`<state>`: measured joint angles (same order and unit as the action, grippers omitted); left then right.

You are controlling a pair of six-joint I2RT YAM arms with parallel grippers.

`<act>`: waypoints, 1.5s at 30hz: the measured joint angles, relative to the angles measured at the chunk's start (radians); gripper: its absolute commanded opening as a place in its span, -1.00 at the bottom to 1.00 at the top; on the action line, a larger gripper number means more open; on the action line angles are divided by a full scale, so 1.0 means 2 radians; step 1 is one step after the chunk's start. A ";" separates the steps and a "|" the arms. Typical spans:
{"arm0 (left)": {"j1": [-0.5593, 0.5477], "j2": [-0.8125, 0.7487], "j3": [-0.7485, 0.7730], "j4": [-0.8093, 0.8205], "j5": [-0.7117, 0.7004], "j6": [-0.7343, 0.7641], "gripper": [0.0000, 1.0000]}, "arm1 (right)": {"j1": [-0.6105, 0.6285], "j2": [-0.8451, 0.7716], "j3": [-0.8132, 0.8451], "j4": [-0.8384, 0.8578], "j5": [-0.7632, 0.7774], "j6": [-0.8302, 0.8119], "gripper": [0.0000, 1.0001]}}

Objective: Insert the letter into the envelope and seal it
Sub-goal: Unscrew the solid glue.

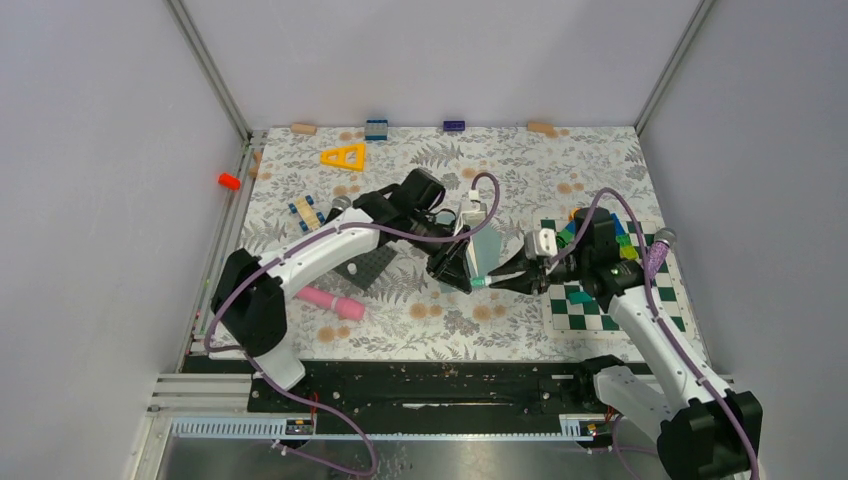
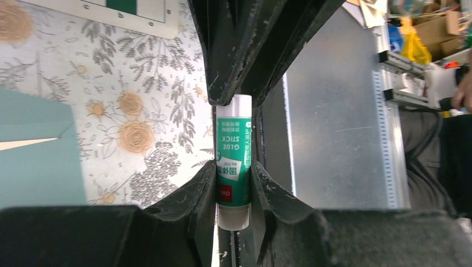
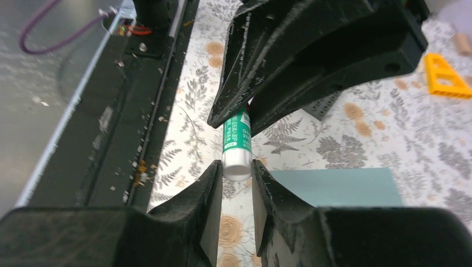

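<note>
Left claw (image 2: 234, 168) and right claw (image 3: 236, 166) both pinch the glue stick (image 2: 234, 139).

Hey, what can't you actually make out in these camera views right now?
- Teal-grey paper envelope: left wrist view, cut by the frame edge and the left gripper; flap state unclear.
- Letter: in no view; whether it is inside the envelope cannot be told.
- Green-and-white glue stick: the tip of its white end, left wrist view, covered by the right gripper.
</note>
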<state>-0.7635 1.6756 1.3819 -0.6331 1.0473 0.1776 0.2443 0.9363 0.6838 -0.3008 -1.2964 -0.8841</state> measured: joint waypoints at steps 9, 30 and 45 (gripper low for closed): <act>-0.014 -0.056 0.000 -0.003 -0.088 0.027 -0.76 | 0.001 0.059 0.060 0.003 -0.007 0.178 -0.50; -0.034 -0.074 0.000 0.007 -0.187 0.039 -0.78 | -0.006 0.209 0.126 0.002 -0.007 0.514 0.63; -0.018 0.012 0.004 0.007 0.001 0.007 -0.78 | -0.026 -0.067 0.025 -0.009 -0.002 0.064 0.63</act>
<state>-0.7986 1.6989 1.3891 -0.6193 1.0485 0.1913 0.1925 0.8028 0.7338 -0.3187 -1.2999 -0.7563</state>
